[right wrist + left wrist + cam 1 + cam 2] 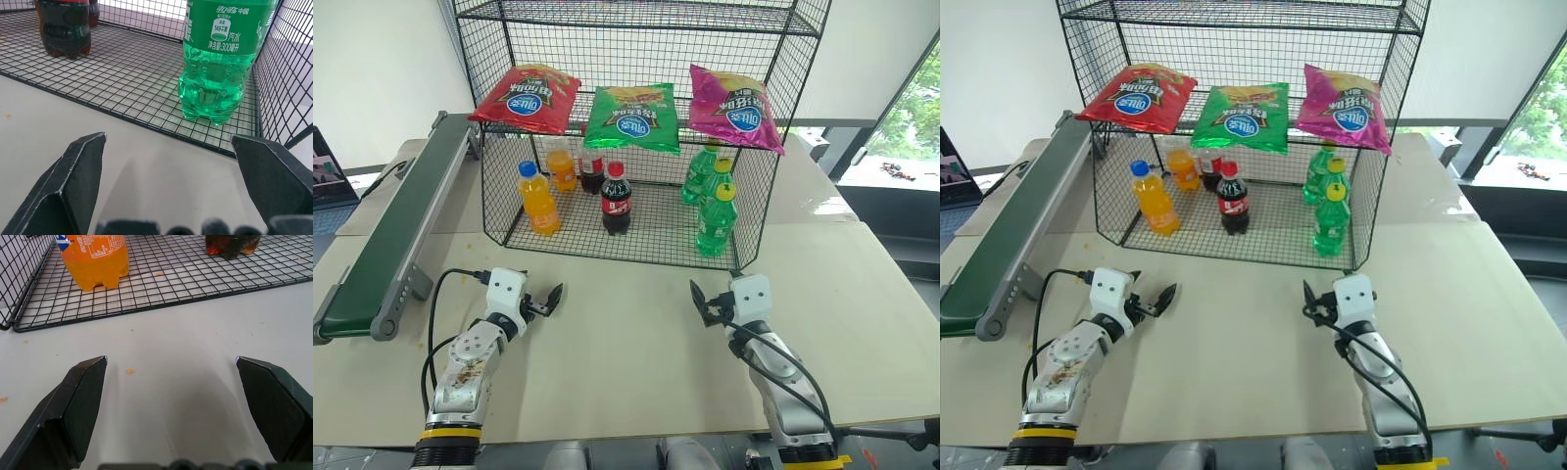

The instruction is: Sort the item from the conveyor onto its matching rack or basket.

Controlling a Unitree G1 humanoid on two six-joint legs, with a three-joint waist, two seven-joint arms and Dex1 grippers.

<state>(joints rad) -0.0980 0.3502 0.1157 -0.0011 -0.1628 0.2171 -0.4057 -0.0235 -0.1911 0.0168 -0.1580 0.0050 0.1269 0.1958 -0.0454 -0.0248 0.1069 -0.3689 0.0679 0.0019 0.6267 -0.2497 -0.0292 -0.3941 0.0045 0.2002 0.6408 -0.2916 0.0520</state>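
Red chip bag [526, 98] lies on rack [636, 29], far beyond both empty, spread grippers [545, 301].

Green bottle [220, 63] label reads "300" (beside Chinese characters), also "149".

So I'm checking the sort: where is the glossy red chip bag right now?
The glossy red chip bag lies on the black wire rack's middle tier at its left end, beside the green chip bag.

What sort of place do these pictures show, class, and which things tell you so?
Probably a robot test room set up like a small shop or sorting station. A conveyor belt runs along a table, and a wire rack holds chip bags above soda bottles.
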